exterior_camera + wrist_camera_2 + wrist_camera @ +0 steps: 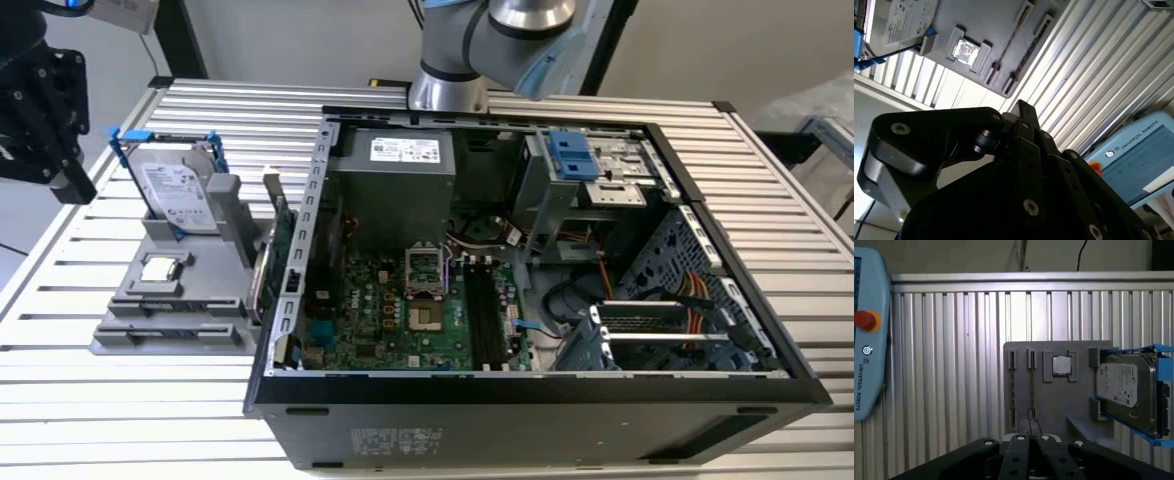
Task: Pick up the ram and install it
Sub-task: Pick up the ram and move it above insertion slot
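The ram [1032, 390] stands edge-on as a thin dark strip in a slot of the grey holder [1054, 405], beside a second strip like it [1013, 390]. In the second wrist view the ram [1026, 50] shows as a dark line on that holder [979, 20]. My gripper [1030, 427] has its black fingers pressed together with nothing between them, and the ram slots lie beyond its tips. In the exterior view the gripper [67, 175] hangs over the table's edge at that view's left, apart from the holder [160, 330].
The holder also carries a silver hard drive with blue brackets [174, 190] and a square chip [160, 268]. An open computer case [534, 280] with its motherboard [400, 310] lies at the holder's right in the exterior view. A blue teach pendant [866, 340] lies on the slatted table [954, 365].
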{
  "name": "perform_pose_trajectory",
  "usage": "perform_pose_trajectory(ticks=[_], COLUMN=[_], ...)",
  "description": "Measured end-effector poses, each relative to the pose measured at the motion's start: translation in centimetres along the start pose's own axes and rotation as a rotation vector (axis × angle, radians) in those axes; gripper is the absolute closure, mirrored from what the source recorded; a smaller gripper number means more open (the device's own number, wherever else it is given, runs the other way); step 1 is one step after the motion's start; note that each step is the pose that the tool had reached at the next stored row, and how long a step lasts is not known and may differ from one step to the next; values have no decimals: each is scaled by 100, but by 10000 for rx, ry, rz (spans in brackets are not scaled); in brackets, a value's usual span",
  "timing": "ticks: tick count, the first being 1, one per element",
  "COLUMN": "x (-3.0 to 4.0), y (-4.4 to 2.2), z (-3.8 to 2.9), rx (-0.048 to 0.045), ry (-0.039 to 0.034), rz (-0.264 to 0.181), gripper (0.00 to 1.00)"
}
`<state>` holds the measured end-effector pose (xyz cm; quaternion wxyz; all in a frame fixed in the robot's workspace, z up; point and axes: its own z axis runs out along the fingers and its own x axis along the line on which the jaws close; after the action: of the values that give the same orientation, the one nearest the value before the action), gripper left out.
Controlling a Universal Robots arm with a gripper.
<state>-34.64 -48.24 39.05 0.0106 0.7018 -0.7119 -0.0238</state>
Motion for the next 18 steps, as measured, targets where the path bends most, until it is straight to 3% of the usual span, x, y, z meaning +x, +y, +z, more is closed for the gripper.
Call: perform_pose_trajectory(ticks=[6, 10, 18], x=[-1, 0, -4], y=[-2, -2, -3], z=[-1, 1, 15], rx=[-18, -7, 162], ry=[45, 51, -5], rz=[-927, -1003, -1008], gripper=[100, 100, 100])
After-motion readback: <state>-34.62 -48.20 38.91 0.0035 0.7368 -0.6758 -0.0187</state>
